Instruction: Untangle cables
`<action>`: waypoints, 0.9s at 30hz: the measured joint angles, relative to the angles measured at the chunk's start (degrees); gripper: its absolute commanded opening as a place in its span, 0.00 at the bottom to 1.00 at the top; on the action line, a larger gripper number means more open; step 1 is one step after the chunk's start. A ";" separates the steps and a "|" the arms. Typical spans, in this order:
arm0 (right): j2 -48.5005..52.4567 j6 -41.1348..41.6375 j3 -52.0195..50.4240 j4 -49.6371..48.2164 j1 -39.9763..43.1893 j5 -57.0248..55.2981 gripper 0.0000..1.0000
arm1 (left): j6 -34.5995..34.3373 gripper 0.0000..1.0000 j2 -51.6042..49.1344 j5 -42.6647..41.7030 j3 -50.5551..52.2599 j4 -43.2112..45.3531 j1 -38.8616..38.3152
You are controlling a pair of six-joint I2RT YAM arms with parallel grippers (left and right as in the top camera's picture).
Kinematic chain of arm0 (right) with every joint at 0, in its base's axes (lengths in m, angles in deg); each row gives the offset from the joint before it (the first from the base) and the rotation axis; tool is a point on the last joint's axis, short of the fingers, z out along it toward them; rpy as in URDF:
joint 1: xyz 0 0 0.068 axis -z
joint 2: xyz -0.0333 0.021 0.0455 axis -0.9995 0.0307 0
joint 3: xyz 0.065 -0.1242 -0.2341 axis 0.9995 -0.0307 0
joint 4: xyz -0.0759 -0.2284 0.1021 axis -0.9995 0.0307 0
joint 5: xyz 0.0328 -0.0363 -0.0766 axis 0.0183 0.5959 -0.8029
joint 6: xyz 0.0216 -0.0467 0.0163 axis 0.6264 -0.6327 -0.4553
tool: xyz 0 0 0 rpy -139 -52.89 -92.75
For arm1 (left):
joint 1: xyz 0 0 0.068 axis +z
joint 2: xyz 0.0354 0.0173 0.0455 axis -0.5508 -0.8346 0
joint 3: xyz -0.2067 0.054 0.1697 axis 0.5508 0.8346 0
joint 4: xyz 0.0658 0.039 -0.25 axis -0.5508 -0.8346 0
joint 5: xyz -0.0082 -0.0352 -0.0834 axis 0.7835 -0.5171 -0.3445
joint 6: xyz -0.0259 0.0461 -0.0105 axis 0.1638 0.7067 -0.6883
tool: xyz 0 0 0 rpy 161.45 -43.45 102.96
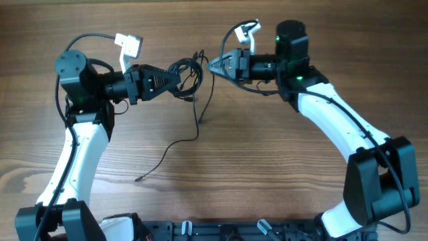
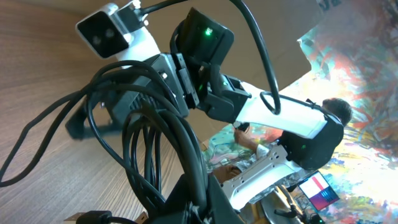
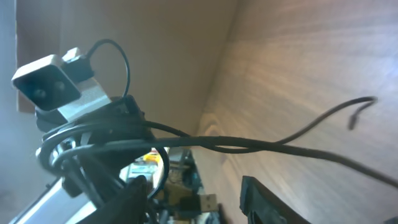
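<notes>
I see the cables (image 1: 187, 70) thin and black against the surface (image 1: 267, 154), with its warm brown wood grain. The left arm (image 1: 80, 150) and right arm (image 1: 334, 114) wear white links with black joints, and a green light (image 1: 277, 38) glows on the right one.

Left gripper (image 1: 176, 79) clamped, right gripper (image 1: 212, 65) parted; arms reach inward, tips facing.

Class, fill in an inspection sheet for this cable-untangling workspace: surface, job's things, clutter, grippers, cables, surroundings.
Surface: wooden table, brown grain.
Job's things: thin black cables bunched between the grippers; one strand trails across the table.
Clutter: nothing seen.
Grippers: left gripper shut on the thin black cables; right gripper open, close beside the bunch.
Cables: thicker arm wiring runs along the arms.
Surroundings: colourful backdrop; apparently a person beyond the table.
</notes>
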 measured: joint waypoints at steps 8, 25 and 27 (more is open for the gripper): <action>0.00 8.00 -0.02 -1.05 -2.71 -4.63 0.45 | 0.00 0.04 0.02 0.00 0.00 -1.18 0.00; -0.22 1.77 -0.26 4.39 -5.97 -23.71 0.04 | -0.24 0.04 -0.04 1.70 0.02 -4.63 -0.39; -0.66 -0.50 -0.20 4.90 -6.19 -29.14 0.04 | -0.24 0.04 -0.35 3.45 0.07 -4.87 -1.42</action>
